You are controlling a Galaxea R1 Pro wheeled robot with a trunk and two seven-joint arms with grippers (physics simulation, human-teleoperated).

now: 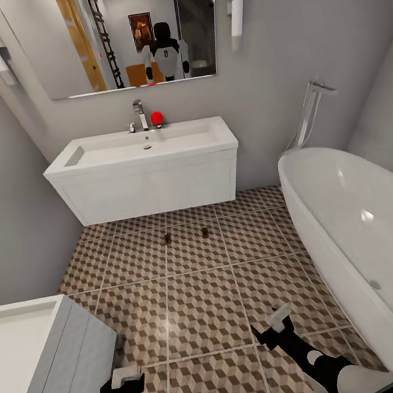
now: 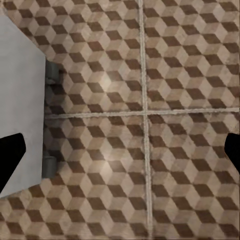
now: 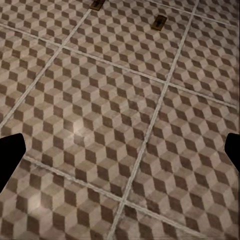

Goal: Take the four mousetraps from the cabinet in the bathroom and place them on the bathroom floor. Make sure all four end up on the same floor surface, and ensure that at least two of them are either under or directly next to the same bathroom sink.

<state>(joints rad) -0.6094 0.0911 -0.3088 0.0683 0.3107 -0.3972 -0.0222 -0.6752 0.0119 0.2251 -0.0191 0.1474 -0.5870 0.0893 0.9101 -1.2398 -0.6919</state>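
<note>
Mousetraps, two: one point(image 1: 167, 239) and another point(image 1: 204, 232) lie side by side but apart on the bathroom floor point(image 1: 201, 309), just in front of the sink point(image 1: 142, 148) and its white vanity; we also see them from the right wrist point(image 3: 159, 22) point(image 3: 97, 4). Left gripper point(image 1: 126, 376), low beside a grey-white unit point(image 1: 64, 361): fingers spread, empty. Right gripper point(image 1: 279, 319), over bare tiles: fingers spread, empty. White bathtub point(image 1: 365, 228) at our right. Mirror point(image 1: 128, 33) above the sink
</note>
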